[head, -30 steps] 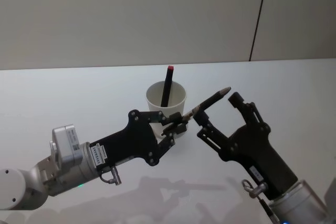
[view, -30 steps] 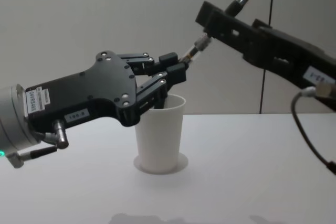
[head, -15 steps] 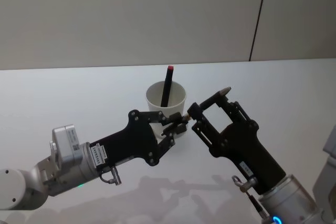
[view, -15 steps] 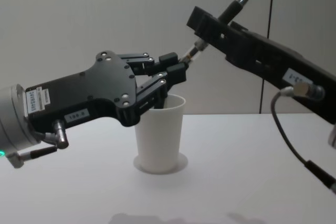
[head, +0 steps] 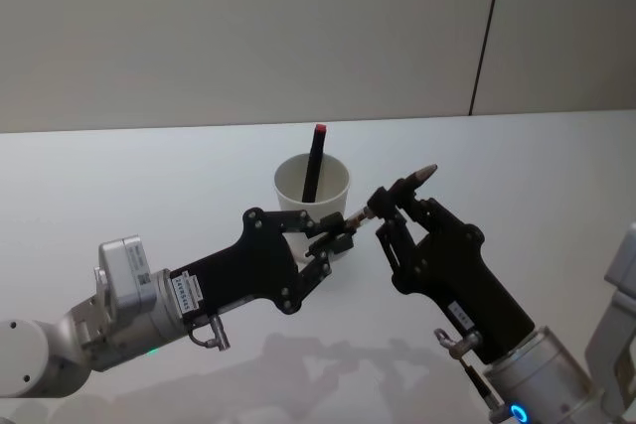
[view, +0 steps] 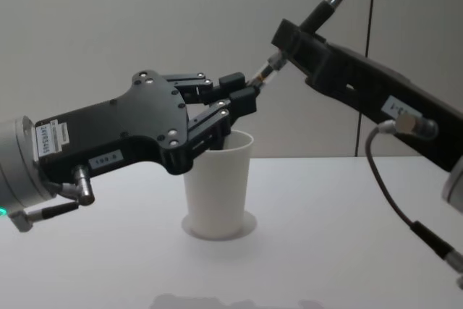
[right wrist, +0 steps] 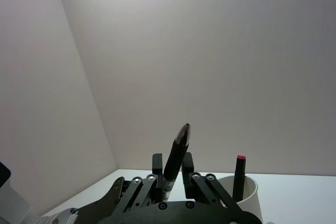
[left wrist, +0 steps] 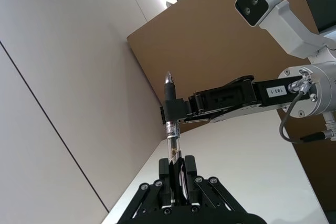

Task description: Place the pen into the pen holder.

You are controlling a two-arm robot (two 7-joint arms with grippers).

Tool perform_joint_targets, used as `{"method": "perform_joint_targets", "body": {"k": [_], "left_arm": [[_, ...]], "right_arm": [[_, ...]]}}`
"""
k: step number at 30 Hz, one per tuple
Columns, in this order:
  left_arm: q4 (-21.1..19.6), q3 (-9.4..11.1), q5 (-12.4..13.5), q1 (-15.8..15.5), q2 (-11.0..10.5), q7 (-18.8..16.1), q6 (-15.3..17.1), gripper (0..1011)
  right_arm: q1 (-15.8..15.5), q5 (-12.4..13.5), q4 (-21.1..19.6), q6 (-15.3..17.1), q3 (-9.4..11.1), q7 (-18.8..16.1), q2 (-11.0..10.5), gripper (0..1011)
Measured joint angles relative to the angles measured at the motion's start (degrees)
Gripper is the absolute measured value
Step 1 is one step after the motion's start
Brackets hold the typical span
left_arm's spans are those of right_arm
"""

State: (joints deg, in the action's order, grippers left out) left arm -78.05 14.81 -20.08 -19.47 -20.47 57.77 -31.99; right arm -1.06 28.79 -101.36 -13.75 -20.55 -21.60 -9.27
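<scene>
White cup at mid-frame, with a pen held slanting in the air just above and to its right.

The left tool pinches the pen's lower end. The right tool is pressed together on the barrel higher up, and the tip points toward the upper right. This double grip looks like a hand-over, so that one tool can re-grip and stand the pen upright beside the red-capped pen already in the cup on the tabletop.
</scene>
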Motion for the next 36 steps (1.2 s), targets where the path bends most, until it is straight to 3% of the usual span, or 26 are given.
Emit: {"method": "perform_joint_targets", "body": {"k": [4,6,26,36], "left_arm": [[0.0,0.0,0.0,0.0,0.0,0.0,0.0,177],[0.0,0.0,0.0,0.0,0.0,0.0,0.0,177],[0.0,0.0,0.0,0.0,0.0,0.0,0.0,185],[0.0,0.0,0.0,0.0,0.0,0.0,-0.1,490]], "right_arm": [[0.2,0.1,0.2,-0.1,-0.1,-0.3,0.1,158],[0.2,0.2,0.3,-0.1,-0.1,-0.3,0.2,148],[0.6,0.3,0.9,-0.6,-0.1,-0.1,0.6,148],[0.6,0.1,0.8,-0.8,-0.2,0.0,0.6,145]]}}
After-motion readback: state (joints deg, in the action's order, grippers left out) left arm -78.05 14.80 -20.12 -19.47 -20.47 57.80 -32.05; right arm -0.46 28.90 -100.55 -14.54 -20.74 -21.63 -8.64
